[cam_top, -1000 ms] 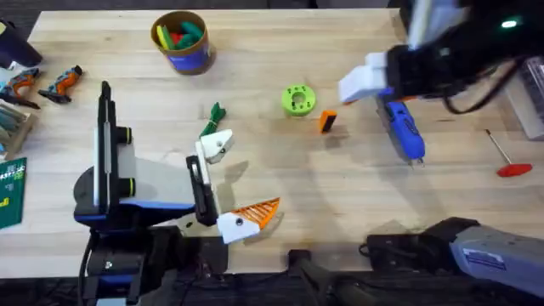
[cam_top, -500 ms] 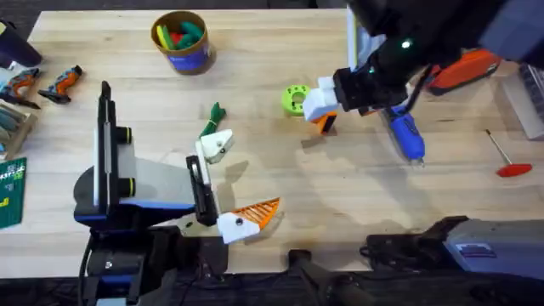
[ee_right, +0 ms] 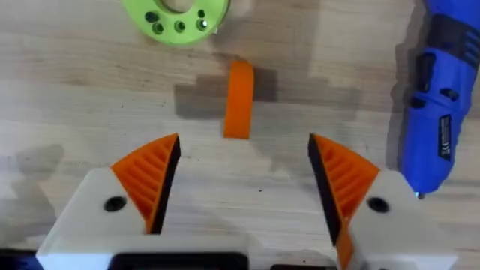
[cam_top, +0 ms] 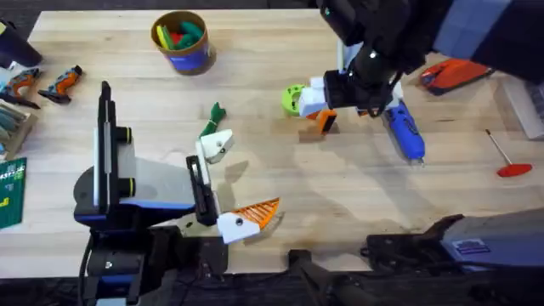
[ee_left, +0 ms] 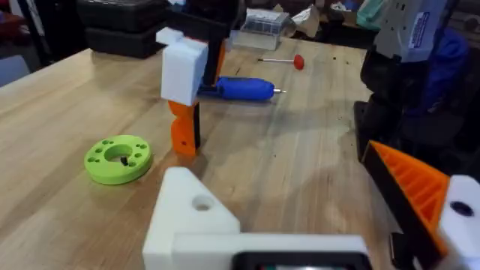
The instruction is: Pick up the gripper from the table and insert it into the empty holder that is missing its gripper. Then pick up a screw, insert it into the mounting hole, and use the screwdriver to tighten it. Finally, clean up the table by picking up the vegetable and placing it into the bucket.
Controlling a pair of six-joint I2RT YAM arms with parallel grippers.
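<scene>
1. Where the right gripper [ee_right: 238, 184] hovers low over the table [cam_top: 280, 191], spread wide, orange ribbed pads [ee_right: 150, 176] flanking empty air just short of the orange gripper finger [ee_right: 239, 99].
2. Standing on end just beside the lime-green disc [cam_top: 295, 99], between disc and blue screwdriver [cam_top: 405, 133]: that orange gripper finger [cam_top: 327, 121], untouched by either pad.
3. Lying flat right of the orange piece, tip pointing toward the near edge: the screwdriver, with a dark label on its body in the right wrist view, lettering too small to read.
4. Parked at lower left, the left gripper [cam_top: 229, 183], fingers apart and holding nothing; one white mount carrying an orange ribbed tip [cam_top: 259, 211], the other, the empty holder [cam_top: 214, 145], bare white with a visible mounting hole.
5. On the table, lower than the empty holder: the dark-green vegetable [cam_top: 212, 120], leafy end pointing away from the arm bases.
6. Far left of centre near the back edge: the bucket [cam_top: 180, 42], yellow-rimmed with a blue band, filled with red, green and yellow toy pieces; band print unreadable.
7. Near the right edge: a thin metal rod with a red round handle [cam_top: 507, 159], well apart from the screwdriver.
</scene>
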